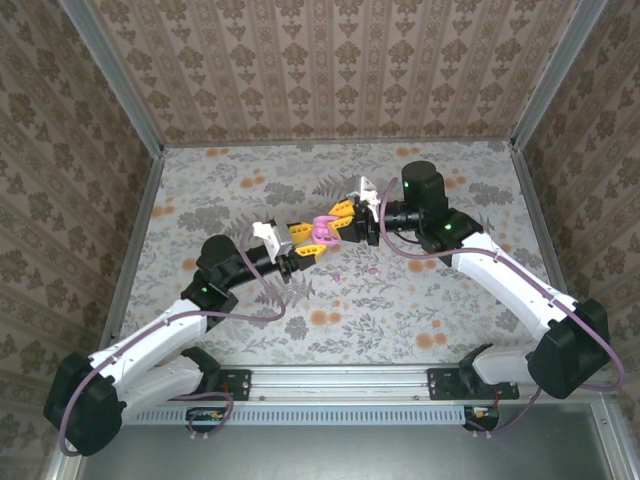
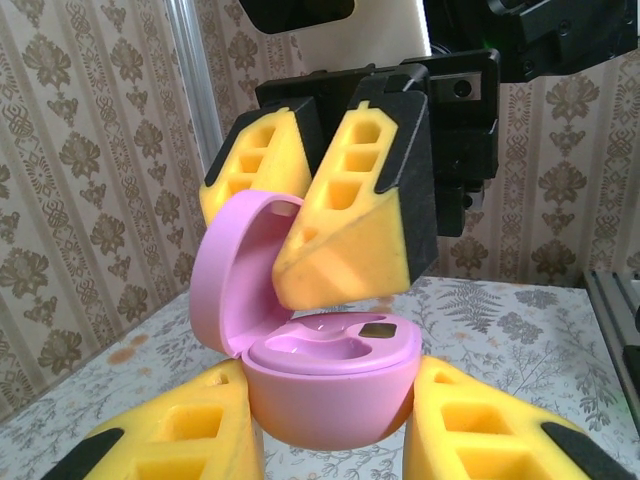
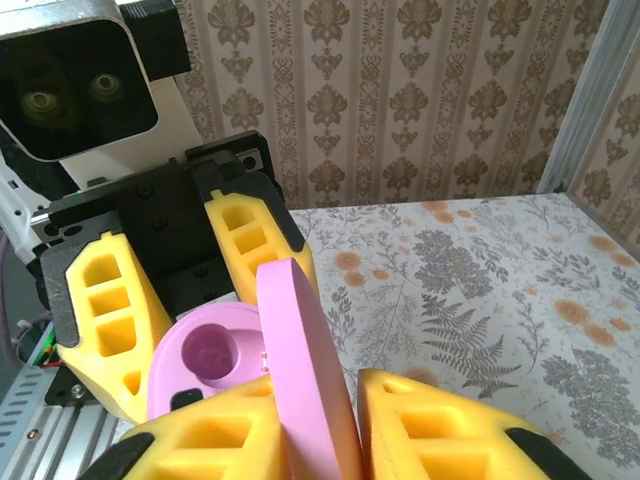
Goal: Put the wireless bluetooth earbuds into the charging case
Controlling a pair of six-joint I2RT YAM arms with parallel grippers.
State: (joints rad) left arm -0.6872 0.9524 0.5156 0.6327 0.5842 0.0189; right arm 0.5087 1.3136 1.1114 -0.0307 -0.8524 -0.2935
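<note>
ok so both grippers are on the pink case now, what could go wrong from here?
1. The right gripper pinches the open lid while the left gripper holds the base: any mismatch between arms could strain the hinge.
2. The rounded base is gripped only at its sides, so it may twist or slip.
3. A right finger hangs over the wells, and both grippers are occupied, so insertion looks blocked.

Bright, even diffuse light from above; faint soft shadows on the counter (image 1: 400,300). Wrist views sharp, colors saturated, mild sheen on the charging case (image 2: 330,395).
</note>
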